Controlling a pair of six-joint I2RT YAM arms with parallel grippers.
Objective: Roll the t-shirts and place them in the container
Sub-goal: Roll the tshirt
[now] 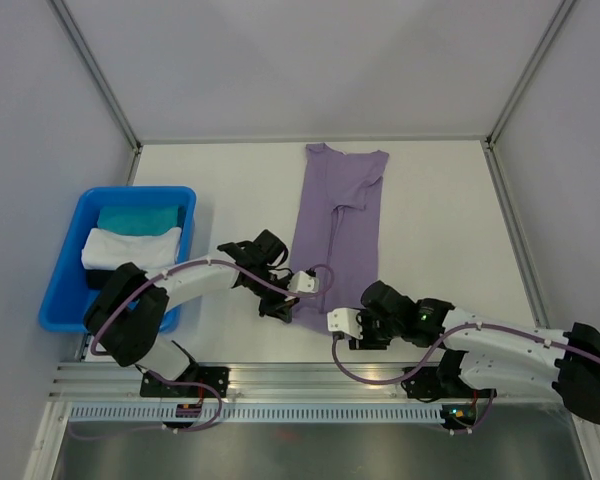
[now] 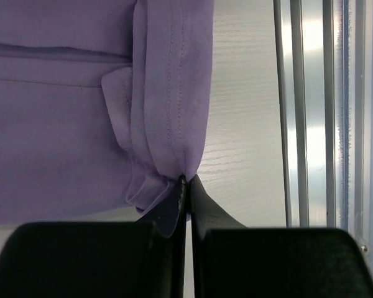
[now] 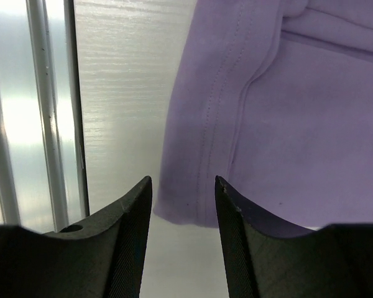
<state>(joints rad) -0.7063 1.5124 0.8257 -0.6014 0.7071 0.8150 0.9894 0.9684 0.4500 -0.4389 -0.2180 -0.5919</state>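
1. Judging by the layout, sits at the grasping step: taking hold of the near hem of the t-shirt (image 1: 338,225) ahead of the next turn, with the hem end already turned over once.
2. Finds that t-shirt folded lengthwise into a narrow strip on the table (image 1: 430,200), running from upper centre to lower centre of the top view, collar end far and hem end just above the arm bases.
3. Pinches one hem corner with the left gripper (image 2: 185,181), tips pressed tight together in the lower middle of the left wrist view, bunching the stitched edge into small folds right at the pinch.
4. Keeps the right gripper (image 3: 182,181) spread, jaws standing either side of the other hem corner at the bottom of the right wrist view and holding nothing; hard to say from here whether the tips touch the cloth or hang just over it.
5. Calls next for closing the right jaws on that corner, then turning both corners over together toward the collar, level with each other to avoid a skewed roll.
6. Reaches in low from both lower corners of the top view: left arm bent in from lower left, right arm stretched flat from lower right, wrists near each other at the hem.
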